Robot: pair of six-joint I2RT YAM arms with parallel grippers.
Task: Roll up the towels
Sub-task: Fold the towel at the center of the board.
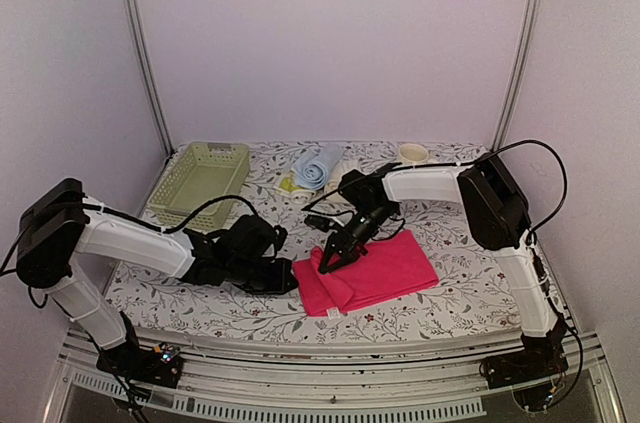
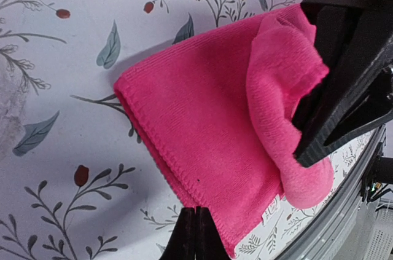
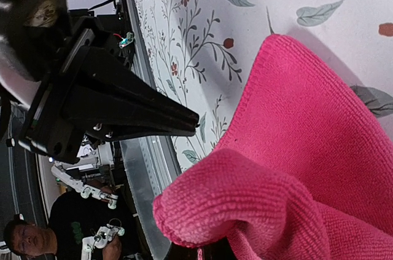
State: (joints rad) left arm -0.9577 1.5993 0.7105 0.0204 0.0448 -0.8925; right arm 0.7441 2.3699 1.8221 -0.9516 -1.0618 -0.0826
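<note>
1. Pink towel (image 1: pixel 385 273): it lies on the floral table (image 1: pixel 460 293), near the front edge and about midway between my two arms. In the overhead view its long axis runs left to right, with the right end tipped slightly toward the far side. The right part lies flat. The left end is bunched.
2. Right pincer (image 1: pixel 331 261): clamped on the pink towel at a fold across its left part. My left wrist view shows the dark fingers closed over a thick fold of cloth. That fold is raised off the table and droops over below the fingers.
3. Left pincer (image 1: pixel 290 278): its fingers are pressed together into one narrow wedge with nothing held between them. The tip points toward the towel's left hem, which is a doubled, stitched edge, and sits just beside it. I cannot tell whether the tip touches it.
4. Light blue towel (image 1: pixel 318 165): it lies at the far side of the table between the basket (image 1: pixel 200 178) and the mug (image 1: pixel 412 153). It is bundled, with its length angled from near-left to far-right.
5. Yellow-green towel (image 1: pixel 288 183): only a small patch shows at the blue one's near-left end.
</note>
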